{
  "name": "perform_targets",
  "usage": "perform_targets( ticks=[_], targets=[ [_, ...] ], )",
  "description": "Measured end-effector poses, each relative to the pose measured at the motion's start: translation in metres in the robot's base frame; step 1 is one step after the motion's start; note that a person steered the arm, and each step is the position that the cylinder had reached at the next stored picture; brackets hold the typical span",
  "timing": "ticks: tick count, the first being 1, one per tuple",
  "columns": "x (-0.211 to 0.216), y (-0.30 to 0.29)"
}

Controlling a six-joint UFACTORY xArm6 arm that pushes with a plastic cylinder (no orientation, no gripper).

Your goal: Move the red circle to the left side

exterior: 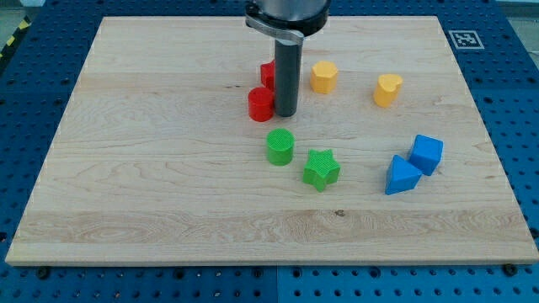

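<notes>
My rod (286,76) hides most of a second red block (266,74) behind it, so I cannot tell its shape. The view's top edge cuts off my arm above its dark collar (286,17). The surface's (168,210) bottom corners slip out of view at the bottom edge.

probably a robotics lab: wooden board (168,185) on blue perforated bench (522,101), fiducial marker (462,39) at corner.

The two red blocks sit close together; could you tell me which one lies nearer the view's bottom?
The red circle, just left of my tip. The other red block sits higher, partly hidden behind the rod.
</notes>
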State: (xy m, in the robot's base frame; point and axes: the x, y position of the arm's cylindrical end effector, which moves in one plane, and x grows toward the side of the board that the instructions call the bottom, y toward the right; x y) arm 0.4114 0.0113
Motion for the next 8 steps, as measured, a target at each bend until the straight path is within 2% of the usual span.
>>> perform_targets(
  ticks=[3, 4, 6, 8],
  targets=[
    [0.002, -0.002],
    [-0.009, 0.003],
    [-0.092, 0.038],
    [-0.094, 0.039]
  ],
)
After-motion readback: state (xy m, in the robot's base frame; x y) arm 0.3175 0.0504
